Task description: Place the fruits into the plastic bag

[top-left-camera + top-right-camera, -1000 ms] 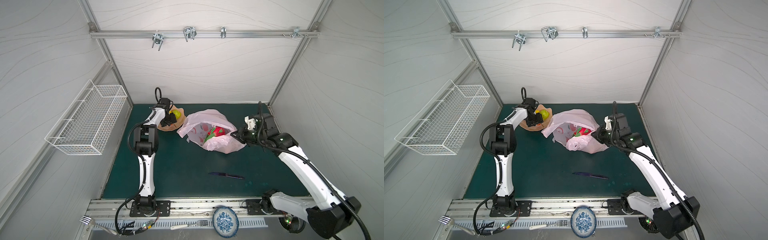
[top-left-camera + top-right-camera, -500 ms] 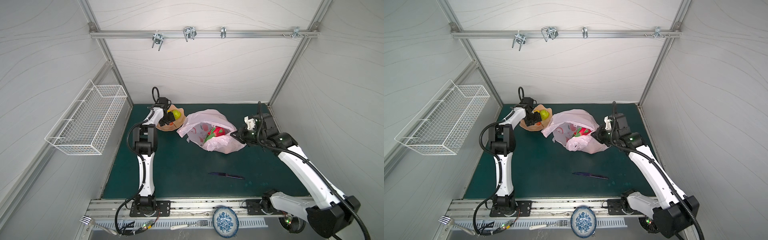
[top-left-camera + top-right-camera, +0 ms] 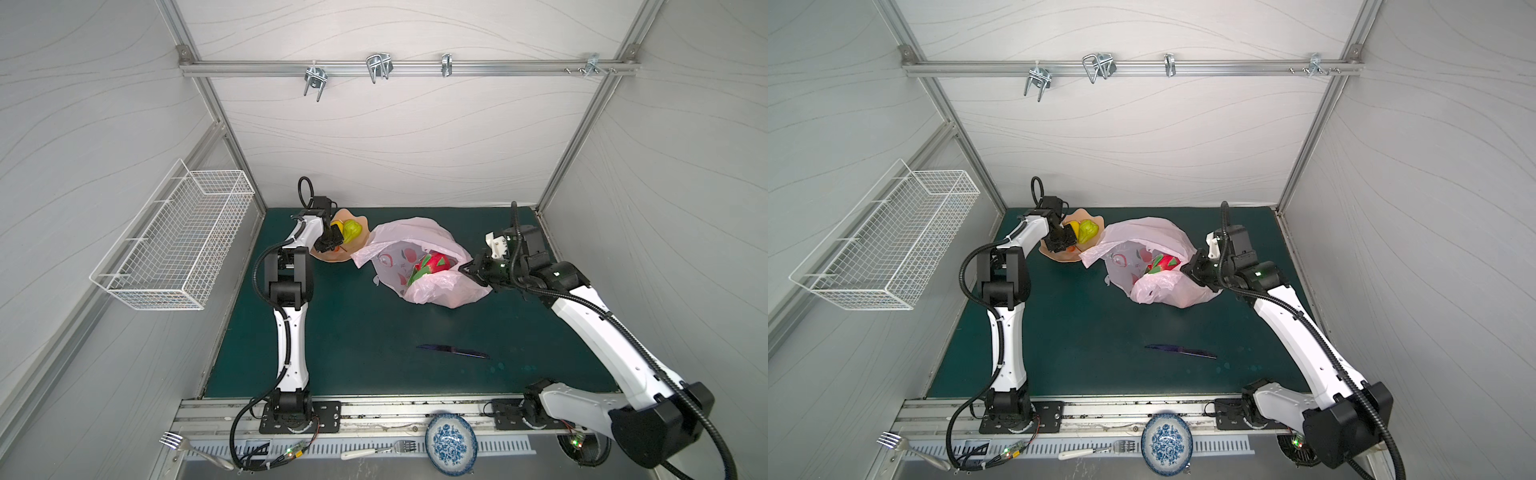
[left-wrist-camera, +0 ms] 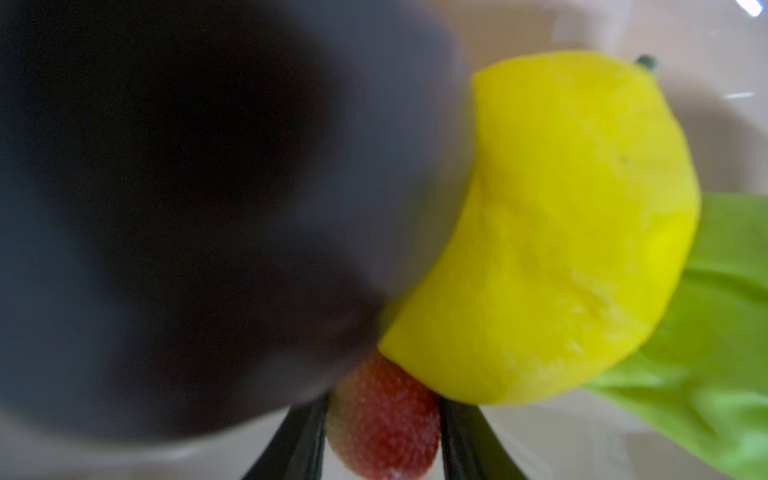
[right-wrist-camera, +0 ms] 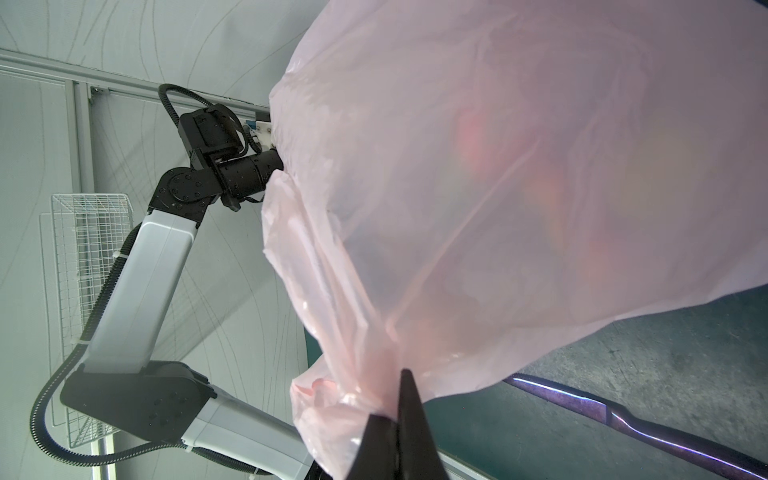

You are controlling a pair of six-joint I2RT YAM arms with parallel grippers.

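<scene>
Now, left fingers (image 4: 461,453) pinching strawberry (image 4: 384,419), lemon (image 4: 561,232) beside

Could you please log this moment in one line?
left end effector: grips strawberry | right end effector: holds plastic bag | dragon fruit: bagged

Dragon fruit (image 3: 434,262) inside pink bag (image 3: 415,232)
</scene>
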